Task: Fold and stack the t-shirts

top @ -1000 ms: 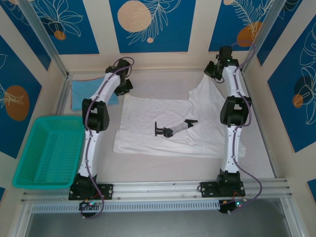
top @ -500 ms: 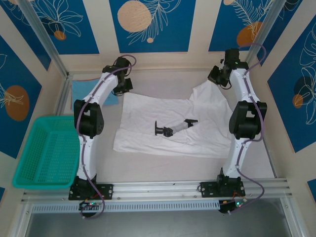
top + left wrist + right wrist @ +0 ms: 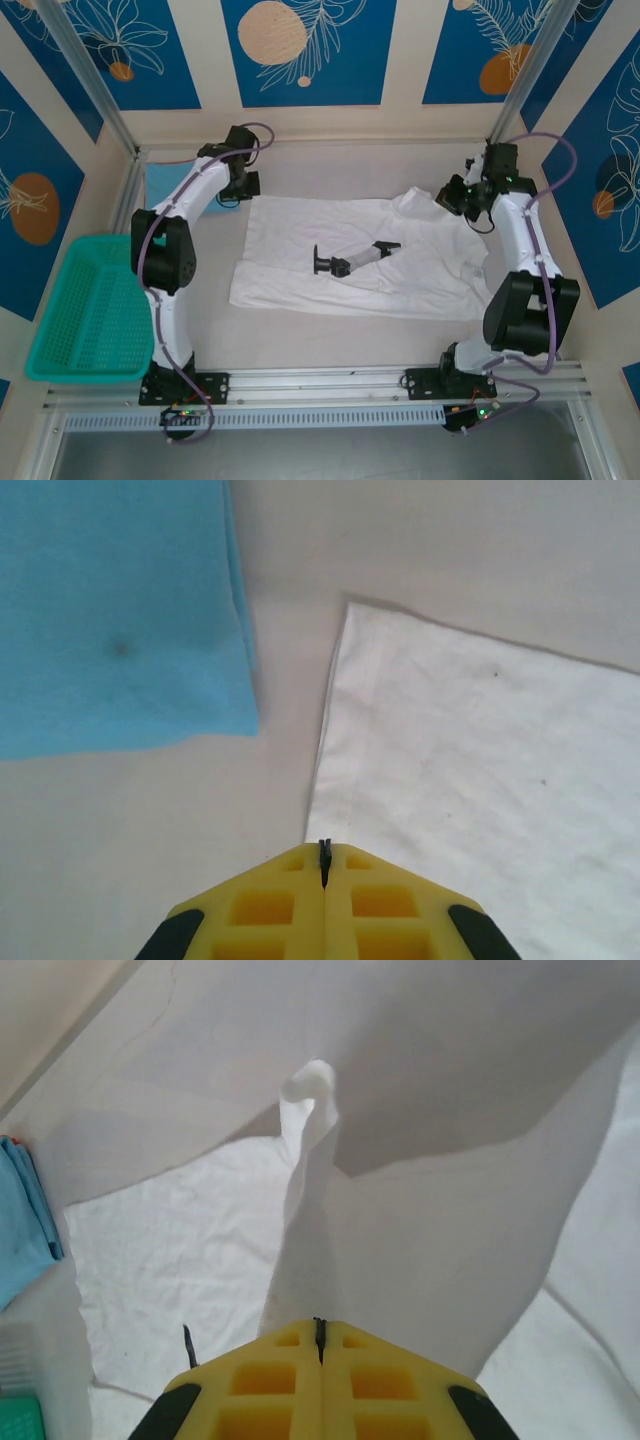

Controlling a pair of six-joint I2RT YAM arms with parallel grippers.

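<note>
The white t-shirt (image 3: 300, 250) lies spread across the middle of the table, a black-and-grey clamp-like object showing over its middle. My left gripper (image 3: 242, 190) is at the shirt's far-left corner, shut. In the left wrist view the hem of the white t-shirt (image 3: 480, 780) runs beneath the shut left gripper (image 3: 323, 848). My right gripper (image 3: 455, 198) is shut on the shirt's far-right part. There the white t-shirt (image 3: 420, 1240) rises in a tented fold from the shut right gripper (image 3: 319, 1325). The folded light-blue t-shirt (image 3: 160, 190) (image 3: 120, 610) lies at the far left.
A teal mesh basket (image 3: 100, 310) sits at the near left, off the table's side. An aluminium rail (image 3: 330, 380) runs along the near edge by the arm bases. Walls close in the back and both sides. Bare table lies in front of the white shirt.
The right gripper has swung from the far right corner toward the near right, dragging the raised cloth with it. The left gripper has shifted slightly left and nearer. The shirt's far edge is raised higher at the right.
</note>
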